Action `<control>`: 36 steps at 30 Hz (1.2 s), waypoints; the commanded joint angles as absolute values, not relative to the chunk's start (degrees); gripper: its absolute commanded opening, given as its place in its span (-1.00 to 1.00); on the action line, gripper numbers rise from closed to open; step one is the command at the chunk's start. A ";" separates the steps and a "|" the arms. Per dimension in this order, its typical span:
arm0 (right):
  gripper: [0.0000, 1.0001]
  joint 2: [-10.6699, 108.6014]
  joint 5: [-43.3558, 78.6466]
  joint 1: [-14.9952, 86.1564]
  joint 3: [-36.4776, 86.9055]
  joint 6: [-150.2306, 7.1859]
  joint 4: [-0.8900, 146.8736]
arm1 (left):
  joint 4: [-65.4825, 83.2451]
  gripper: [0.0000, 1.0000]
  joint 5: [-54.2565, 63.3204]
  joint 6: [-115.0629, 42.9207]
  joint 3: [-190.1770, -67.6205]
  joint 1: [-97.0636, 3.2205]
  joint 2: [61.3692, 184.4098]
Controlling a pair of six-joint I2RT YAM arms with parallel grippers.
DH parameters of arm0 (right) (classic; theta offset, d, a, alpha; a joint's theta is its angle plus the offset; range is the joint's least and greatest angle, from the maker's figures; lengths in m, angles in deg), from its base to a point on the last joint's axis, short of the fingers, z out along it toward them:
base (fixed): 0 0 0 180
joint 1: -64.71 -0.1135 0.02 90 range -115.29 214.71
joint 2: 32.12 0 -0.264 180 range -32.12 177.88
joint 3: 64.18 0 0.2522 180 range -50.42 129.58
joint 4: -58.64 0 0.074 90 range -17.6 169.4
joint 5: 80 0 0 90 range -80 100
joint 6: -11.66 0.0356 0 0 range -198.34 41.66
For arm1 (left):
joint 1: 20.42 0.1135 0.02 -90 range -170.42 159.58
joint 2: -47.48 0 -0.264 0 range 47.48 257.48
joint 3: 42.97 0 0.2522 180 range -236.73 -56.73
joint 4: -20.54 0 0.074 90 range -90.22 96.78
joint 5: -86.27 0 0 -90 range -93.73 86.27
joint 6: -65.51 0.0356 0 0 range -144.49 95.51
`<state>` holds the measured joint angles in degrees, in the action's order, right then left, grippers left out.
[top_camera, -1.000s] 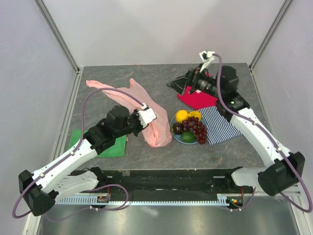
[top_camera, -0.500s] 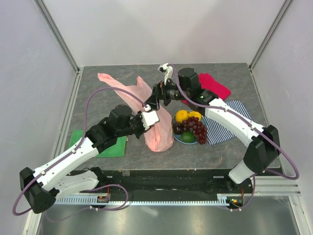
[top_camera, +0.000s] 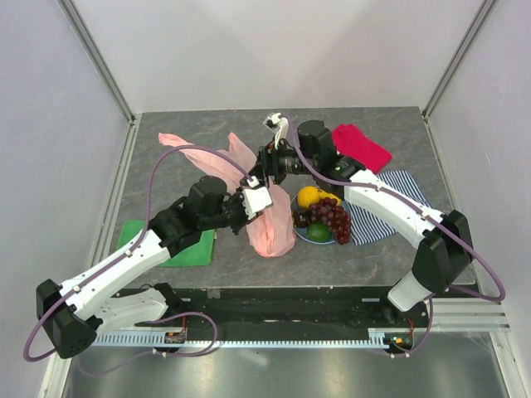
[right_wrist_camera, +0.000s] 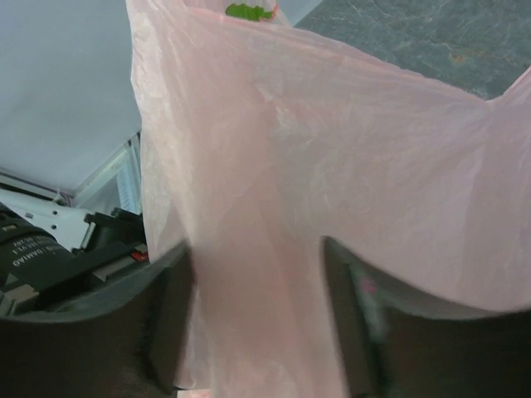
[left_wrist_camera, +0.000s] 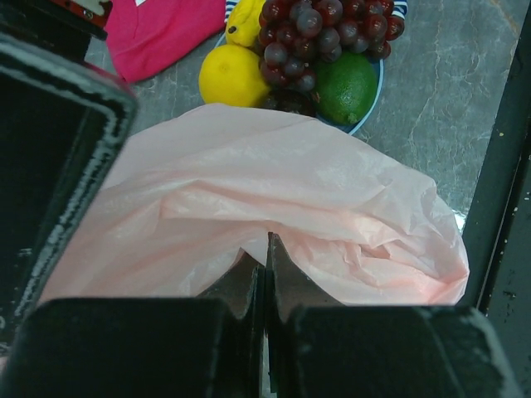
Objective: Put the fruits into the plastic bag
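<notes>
The pink plastic bag (top_camera: 270,229) lies crumpled at the table's middle, its handles (top_camera: 187,146) trailing back left. My left gripper (top_camera: 253,197) is shut on the bag's top fold (left_wrist_camera: 267,242) and holds it up. My right gripper (top_camera: 264,167) is open just behind it, its fingers (right_wrist_camera: 170,319) standing on either side of a hanging fold of the bag (right_wrist_camera: 265,207). On the blue plate (top_camera: 299,235) right of the bag lie dark red grapes (top_camera: 332,219), a yellow citrus (top_camera: 309,196), a dark round fruit (top_camera: 300,218) and a green fruit (top_camera: 319,232). They also show in the left wrist view: grapes (left_wrist_camera: 319,33), citrus (left_wrist_camera: 228,76), green fruit (left_wrist_camera: 344,87).
A striped cloth (top_camera: 378,211) lies under and right of the plate. A red folded cloth (top_camera: 362,147) lies at the back right. A green pad (top_camera: 187,249) lies at the front left under the left arm. Grey walls enclose the table.
My right arm has swung from the back right to the bag, leaving the red cloth at the back right. My left gripper has moved slightly right with the bag.
</notes>
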<state>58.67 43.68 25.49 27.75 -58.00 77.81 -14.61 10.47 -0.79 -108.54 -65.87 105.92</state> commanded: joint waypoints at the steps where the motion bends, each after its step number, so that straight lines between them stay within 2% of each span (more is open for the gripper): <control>1: 0.06 59.20 43.41 25.07 26.58 -57.95 73.98 | -14.41 -0.97 13.06 -1.55 -111.31 -66.13 105.84; 2: -0.19 58.68 43.05 25.07 26.31 -57.95 73.63 | -14.23 -0.97 13.06 -1.99 -111.48 -66.13 105.67; 3: -0.67 58.42 42.18 25.07 26.05 -58.03 73.19 | -13.88 -0.91 12.88 -2.95 -111.83 -66.04 105.32; 4: -0.84 57.46 40.61 25.07 25.87 -58.12 72.93 | -13.79 -0.82 11.49 -3.57 -112.01 -66.04 105.23; 5: -1.00 57.10 39.63 25.07 25.78 -58.38 72.84 | -13.70 -0.61 10.69 -4.44 -112.45 -65.86 105.14; 6: -1.00 56.48 38.75 25.16 25.61 -59.08 72.84 | -13.61 -0.50 10.08 -5.93 -113.41 -65.25 104.97; 7: -1.00 55.52 37.87 25.16 25.26 -59.44 72.92 | -13.35 -0.18 8.76 -6.99 -113.94 -64.72 104.62; 9: -1.00 54.46 34.80 25.16 23.95 -59.88 71.01 | -13.26 0.17 7.35 -12.08 -116.22 -61.58 104.09; 10: -1.00 53.41 33.92 25.07 23.33 -59.97 70.56 | -13.52 0.69 7.43 -14.19 -117.10 -59.99 102.95; 11: -1.00 52.88 32.78 25.16 22.54 -59.97 69.94 | -13.70 0.80 7.95 -18.56 -118.50 -58.06 102.25; 15: -1.00 49.89 32.77 25.16 15.79 -58.22 62.58 | -14.66 0.93 6.13 -30.62 -120.71 -49.10 97.85; 19: -1.00 46.99 31.63 25.07 10.93 -55.67 57.02 | -19.23 0.99 1.46 -40.47 -122.56 -44.86 95.65; 24: -1.00 45.85 31.45 24.28 8.64 -56.45 55.17 | -20.13 0.99 7.24 -51.72 -120.37 -37.75 96.34; 27: -1.00 45.76 31.19 23.58 7.77 -57.59 55.17 | -16.09 0.99 14.71 -57.09 -118.17 -35.89 97.93; 36: -1.00 44.17 27.49 19.89 5.30 -61.89 56.05 | -12.91 0.99 14.55 -61.40 -112.63 -33.78 98.28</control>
